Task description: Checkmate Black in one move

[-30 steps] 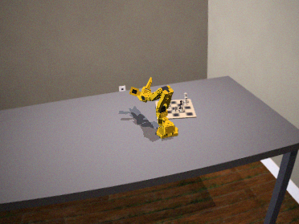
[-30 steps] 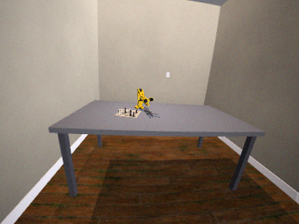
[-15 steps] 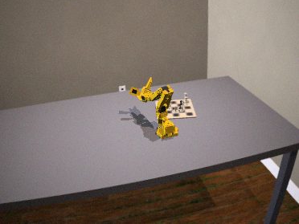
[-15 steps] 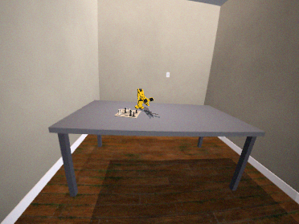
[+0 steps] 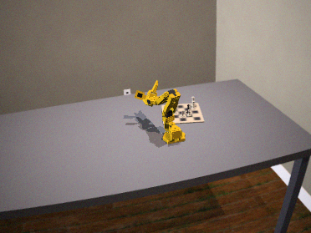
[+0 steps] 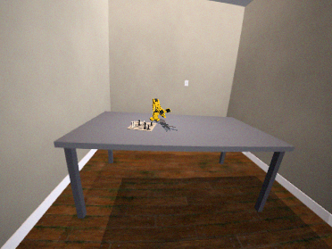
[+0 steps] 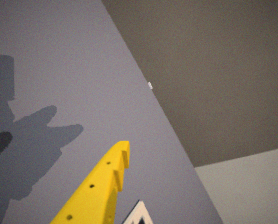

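A small chessboard (image 5: 197, 119) (image 6: 134, 127) lies on the grey table (image 5: 84, 151) (image 6: 214, 135), just behind the yellow arm's base. Several black and white pieces stand on it; a tall white piece (image 5: 192, 99) stands at the far side. They are too small to name or place on squares. My gripper (image 5: 147, 91) (image 6: 166, 111) is open and empty. It is raised above the table and turned away from the board. In the wrist view only one yellow jaw (image 7: 107, 182) shows over bare table, with the arm's shadow at the left.
The arm's base (image 5: 174, 135) stands next to the board's near edge. A small white wall plate (image 5: 126, 92) (image 7: 150, 85) sits on the wall behind the table. A board corner (image 7: 139, 215) shows at the bottom of the wrist view.
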